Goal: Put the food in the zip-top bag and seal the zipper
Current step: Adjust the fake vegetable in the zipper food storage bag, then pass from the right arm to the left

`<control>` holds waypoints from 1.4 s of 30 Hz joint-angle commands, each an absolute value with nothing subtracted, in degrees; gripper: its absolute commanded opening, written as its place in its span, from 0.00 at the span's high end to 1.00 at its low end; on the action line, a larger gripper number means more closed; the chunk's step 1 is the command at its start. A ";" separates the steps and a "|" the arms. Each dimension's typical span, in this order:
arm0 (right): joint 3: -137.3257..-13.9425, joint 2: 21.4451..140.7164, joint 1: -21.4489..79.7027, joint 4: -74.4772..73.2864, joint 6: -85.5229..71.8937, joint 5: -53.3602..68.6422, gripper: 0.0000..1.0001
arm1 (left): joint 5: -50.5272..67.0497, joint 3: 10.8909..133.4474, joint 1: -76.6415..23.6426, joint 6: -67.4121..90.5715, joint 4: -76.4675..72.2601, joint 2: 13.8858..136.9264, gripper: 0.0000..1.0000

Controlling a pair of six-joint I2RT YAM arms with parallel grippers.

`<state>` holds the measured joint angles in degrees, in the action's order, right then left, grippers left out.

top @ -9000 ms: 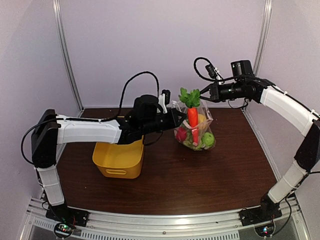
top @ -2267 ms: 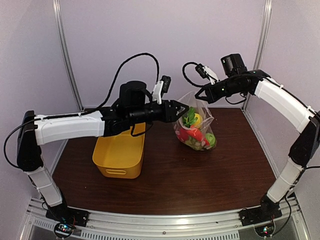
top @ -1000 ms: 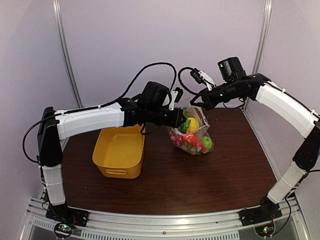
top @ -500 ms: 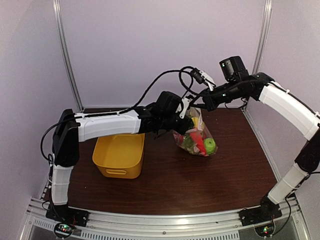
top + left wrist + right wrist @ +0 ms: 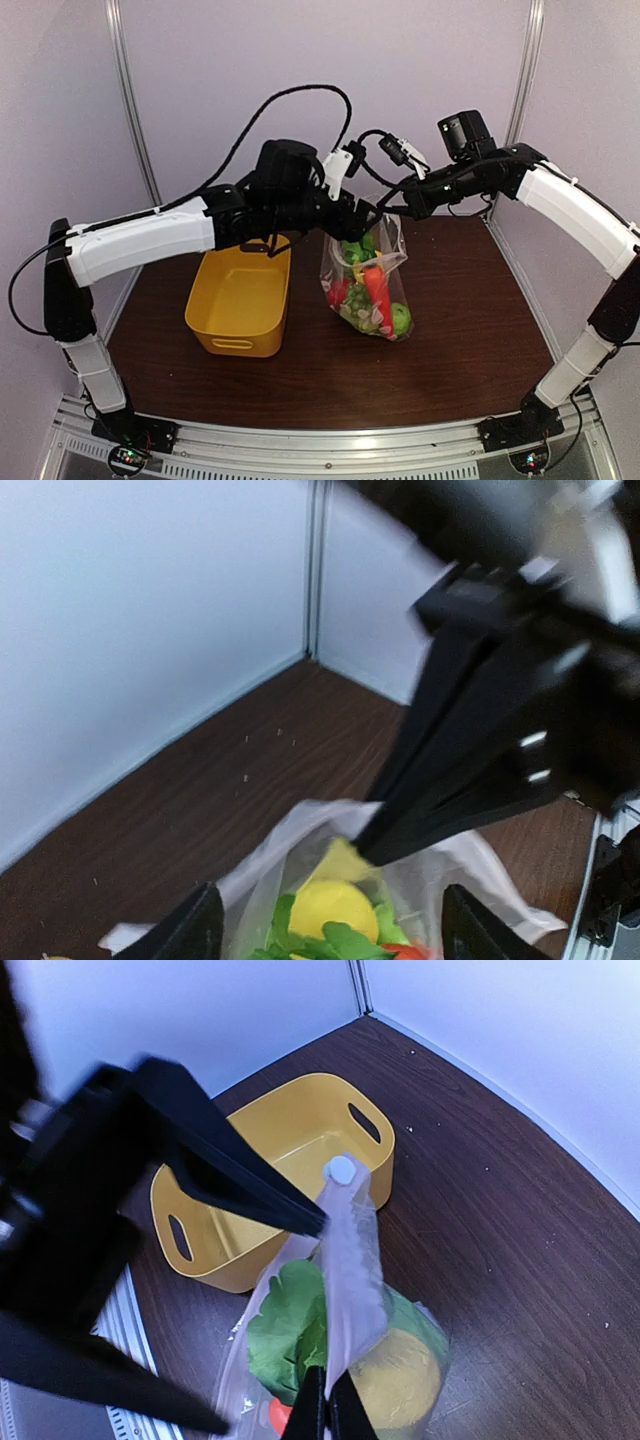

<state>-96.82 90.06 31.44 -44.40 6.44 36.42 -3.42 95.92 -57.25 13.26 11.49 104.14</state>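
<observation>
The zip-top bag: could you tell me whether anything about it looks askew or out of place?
The zip-top bag hangs crooked from one pinched spot on its top edge in the right hand, its mouth apparently open, with the food slumped at the bottom. Nothing has spilled.

Right gripper [image 5: 362, 850], just ahead of left gripper [image 5: 332, 895], blurred; zip-top bag [image 5: 300, 828] and food [image 5: 335, 912] cut off at frame's bottom edge.

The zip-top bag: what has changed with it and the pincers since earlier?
The left pincer opened and let go of the zip-top bag, which sagged toward the front. The right pincer stays shut on its top edge; the yellow basket did not move.
</observation>
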 commanded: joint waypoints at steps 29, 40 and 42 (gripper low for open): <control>-102.09 88.06 31.13 -60.44 27.31 51.55 1.00 | 22.28 54.39 -53.00 -7.70 -14.28 80.16 0.42; -102.23 88.77 31.13 -59.01 25.95 49.97 1.00 | 28.10 60.71 -52.98 -9.44 -3.72 83.62 0.46; -102.19 88.70 31.11 -58.86 25.82 49.77 1.00 | 27.26 60.63 -52.99 -10.31 0.30 81.95 0.45</control>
<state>-100.79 89.58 31.20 -60.66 26.57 49.28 26.70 58.48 -53.08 -7.75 -7.03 84.16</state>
